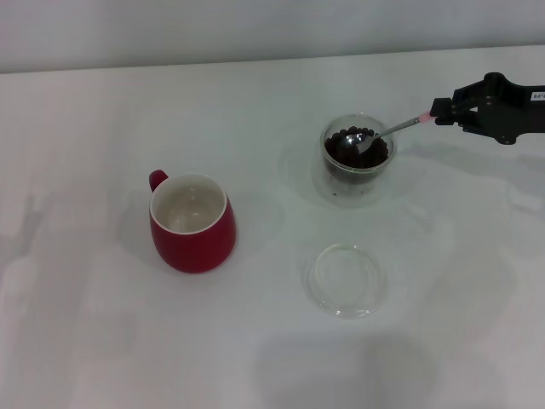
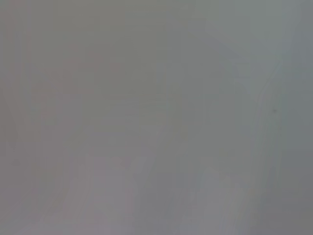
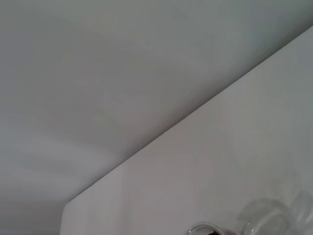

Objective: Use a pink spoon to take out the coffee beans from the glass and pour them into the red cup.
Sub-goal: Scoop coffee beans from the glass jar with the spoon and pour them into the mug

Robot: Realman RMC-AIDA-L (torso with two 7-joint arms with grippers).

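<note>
Coffee beans (image 1: 347, 149) fill the glass (image 1: 358, 158) on the right half of the white desk (image 1: 85, 341), but going near to far, the closest thing to the robot is a flat clear glass dish (image 1: 345, 279), lying empty just in front of the glass and apart from it. To the left of the dish and a little farther back stands the red cup (image 1: 192, 223), upright, its white inside bare and its small loop handle turned to the far left; it is well apart from the glass. Behind the dish the glass stands upright with the dark heap inside. The pink spoon (image 1: 387, 131) has its metal bowl down among the beans, and its long axis runs from there up and out to the right, rising toward the right hand (image 1: 444, 111). Only a short pale pink stretch of the handle shows; the rest is hidden inside the black fingers, which are pinched on its end. The right arm is cut off by the picture's edge. The right wrist view catches only slivers of glassware rims at its border, too cropped to tell apart. The left hand is nowhere visible, and the left wrist view is a featureless grey blur.
</note>
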